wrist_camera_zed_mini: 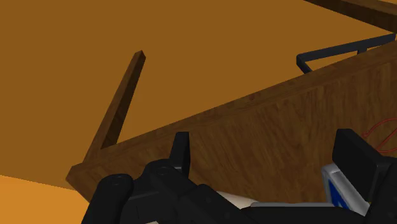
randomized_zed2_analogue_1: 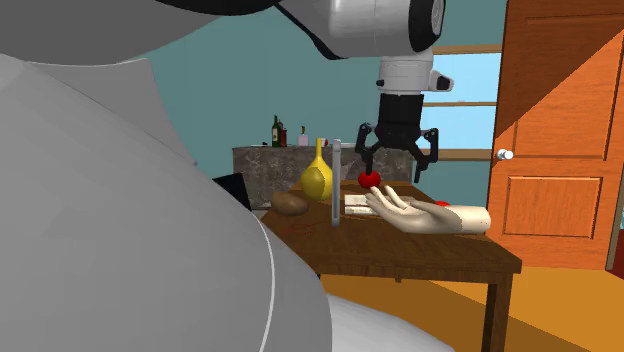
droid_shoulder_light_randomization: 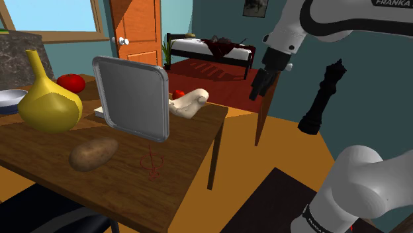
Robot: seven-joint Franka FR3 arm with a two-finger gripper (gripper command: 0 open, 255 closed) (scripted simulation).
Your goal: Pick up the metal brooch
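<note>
The brooch is drawn as a small shape of thin red lines, lying flat on the wooden table near its front edge, just right of a potato. In the wrist view the brooch's red lines show on the tabletop beyond the right finger. My black gripper hangs in the air above the table near its edge, off to one side of the brooch. The gripper is open, and in the wrist view its fingers stand wide apart with nothing between them.
An upright grey tray stands mid-table with a pale mannequin hand behind it. A potato, a yellow gourd vase, a red fruit and a bowl sit to the left. A black pepper mill is on the right.
</note>
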